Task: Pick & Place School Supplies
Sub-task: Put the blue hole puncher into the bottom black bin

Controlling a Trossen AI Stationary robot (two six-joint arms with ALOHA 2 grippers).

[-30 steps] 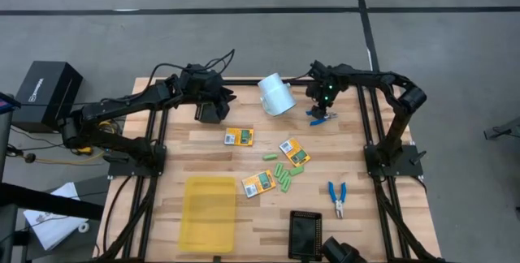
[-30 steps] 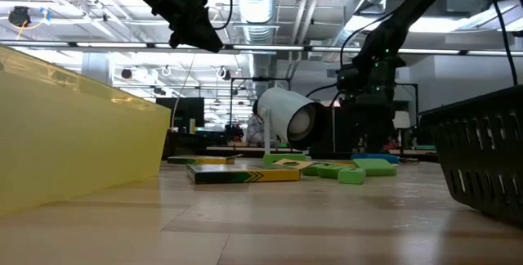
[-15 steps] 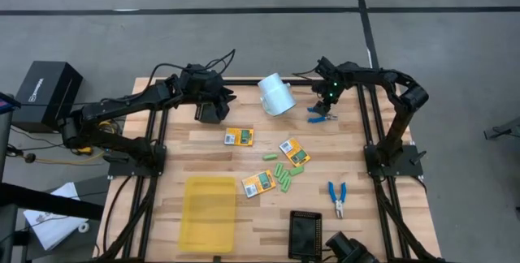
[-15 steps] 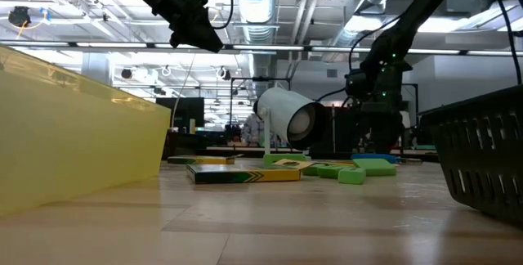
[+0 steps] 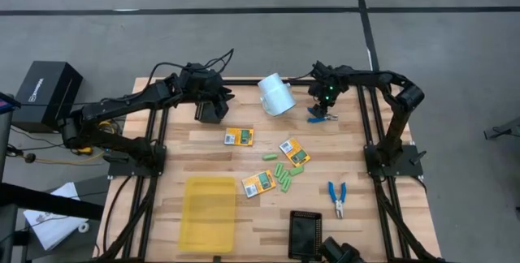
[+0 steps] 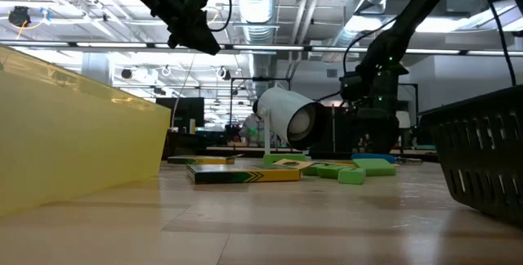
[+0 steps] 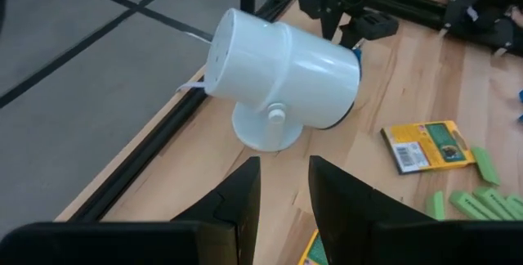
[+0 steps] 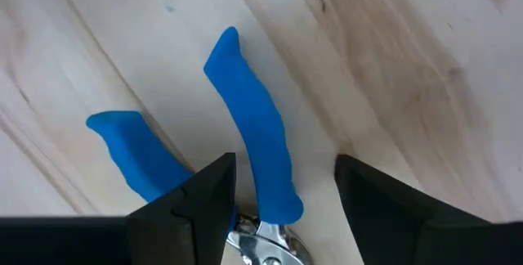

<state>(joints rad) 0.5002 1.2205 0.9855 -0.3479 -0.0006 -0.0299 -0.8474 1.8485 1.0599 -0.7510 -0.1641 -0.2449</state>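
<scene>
A blue-handled plier tool (image 5: 318, 117) lies flat on the wood near the table's far right. My right gripper (image 5: 325, 101) points down over it, open. In the right wrist view its fingers stand on either side of one blue handle (image 8: 249, 126); I see no touch. My left gripper (image 7: 283, 195) hovers at the far left, open by a narrow gap with nothing in it, facing the white lamp (image 7: 282, 73) that stands on its round base. Orange-yellow boxes (image 5: 239, 137) (image 5: 294, 150) (image 5: 258, 183) and light-green pieces (image 5: 283, 174) lie mid-table. A second plier tool (image 5: 337, 198) lies near right.
A yellow tray (image 5: 210, 210) sits at the near left and a black mesh tray (image 5: 306, 234) at the near edge. The white lamp stands just left of my right gripper. Black frame rails (image 5: 370, 125) run along the table's sides.
My right gripper has sunk a little toward the blue plier tool at the far right, staying open. The tool has not moved.
</scene>
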